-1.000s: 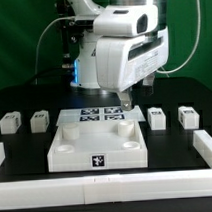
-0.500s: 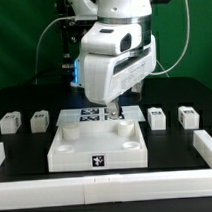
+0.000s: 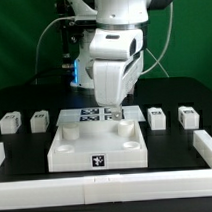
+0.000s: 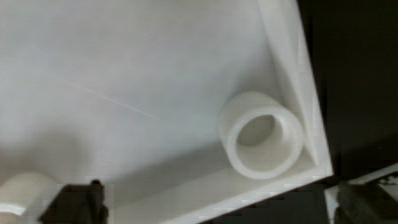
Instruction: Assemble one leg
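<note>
The pincer [image 3: 115, 109] hangs over the far edge of the big white tray [image 3: 66, 161], by the marker board [image 3: 84, 116]. The wrist view shows both dark fingertips, wide apart, near a round corner socket [image 4: 233, 135], so I can tell that it is released. The nearest leg [image 3: 157, 116] stands untouched on the black desk [image 3: 24, 98] at the pincer's four o'clock, another leg [image 3: 188, 115] just past it, and a third leg [image 3: 39, 120] and fourth leg [image 3: 9, 122] at the tray's ten o'clock.
</note>
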`<state>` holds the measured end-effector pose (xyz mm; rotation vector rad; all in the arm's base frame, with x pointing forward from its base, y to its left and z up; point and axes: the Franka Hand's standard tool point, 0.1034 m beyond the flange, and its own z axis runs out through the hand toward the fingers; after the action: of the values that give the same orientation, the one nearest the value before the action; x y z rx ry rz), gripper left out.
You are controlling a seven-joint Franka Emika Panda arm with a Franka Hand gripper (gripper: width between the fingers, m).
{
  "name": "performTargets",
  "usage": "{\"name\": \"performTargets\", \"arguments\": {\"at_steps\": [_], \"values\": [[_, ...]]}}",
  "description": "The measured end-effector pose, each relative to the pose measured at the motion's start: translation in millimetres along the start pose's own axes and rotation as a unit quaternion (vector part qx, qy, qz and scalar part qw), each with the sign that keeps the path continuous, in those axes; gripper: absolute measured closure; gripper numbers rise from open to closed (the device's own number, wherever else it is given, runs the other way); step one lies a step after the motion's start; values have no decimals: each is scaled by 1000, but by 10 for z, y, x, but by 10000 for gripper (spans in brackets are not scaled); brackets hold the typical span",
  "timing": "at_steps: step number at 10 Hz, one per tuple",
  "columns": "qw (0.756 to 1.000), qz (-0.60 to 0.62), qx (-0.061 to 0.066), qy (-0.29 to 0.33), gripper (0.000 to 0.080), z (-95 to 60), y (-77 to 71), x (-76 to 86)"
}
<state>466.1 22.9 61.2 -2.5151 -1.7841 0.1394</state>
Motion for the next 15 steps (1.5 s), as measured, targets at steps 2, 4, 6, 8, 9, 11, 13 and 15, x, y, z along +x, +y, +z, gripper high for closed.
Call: {"name": "performTargets", "arguments": {"at_steps": [2, 4, 6, 8, 9, 11, 13, 15], "values": [[998, -68, 9, -4, 150, 40, -65, -84], [997, -72, 13, -7, 150, 62, -82, -122], [997, -72, 14, -7, 150, 71, -85, -128], [997, -76, 14, -7, 150, 76, -87, -133], [994, -110, 10, -7, 150, 109, -117, -176], [986, -165, 6, -14, 150, 196, -193, -229], [982, -186, 6, -17, 150, 280, -245, -259], [982, -185, 16, -16, 150, 369, -269, -328]]}}
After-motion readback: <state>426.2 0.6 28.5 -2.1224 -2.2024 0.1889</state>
